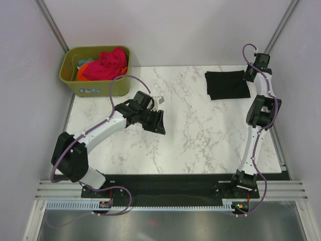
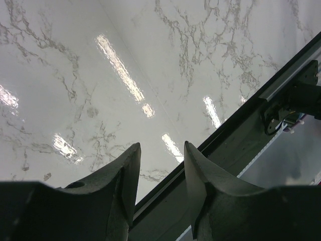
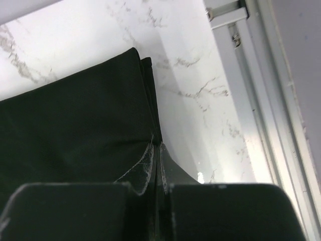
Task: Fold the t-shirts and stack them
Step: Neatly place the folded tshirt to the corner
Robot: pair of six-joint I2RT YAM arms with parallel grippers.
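Your black tee (image 1: 226, 85) lies folded into a flat rectangle at the far right of the table (image 1: 190, 140), close to the right rail, so this corner looks to be the place meant for the stack. The right claw (image 3: 156, 150) is clenched, its two fingers pressed together. The tips sit just at the right edge of the black tee, where two layers of the fold show; I cannot tell whether a bit of cloth is caught between them or they only touch it. My guess is that it is there to press or straighten that edge, so check before you pull the arm away, because a pinched layer would drag the fold open. The left claw (image 2: 160, 148) is released, with a clear gap between the fingers and nothing in it; it hangs over bare marble near the middle of the table, well apart from any cloth. The other tees are in the bin (image 1: 100, 89) at the far left corner: a pink tee (image 1: 106, 64) heaped on top and an orange tee (image 1: 83, 73) beside it, both crumpled. I judge that one tee is done and the rest wait, and the left arm, being nearer to the bin, is the natural one to fetch the next
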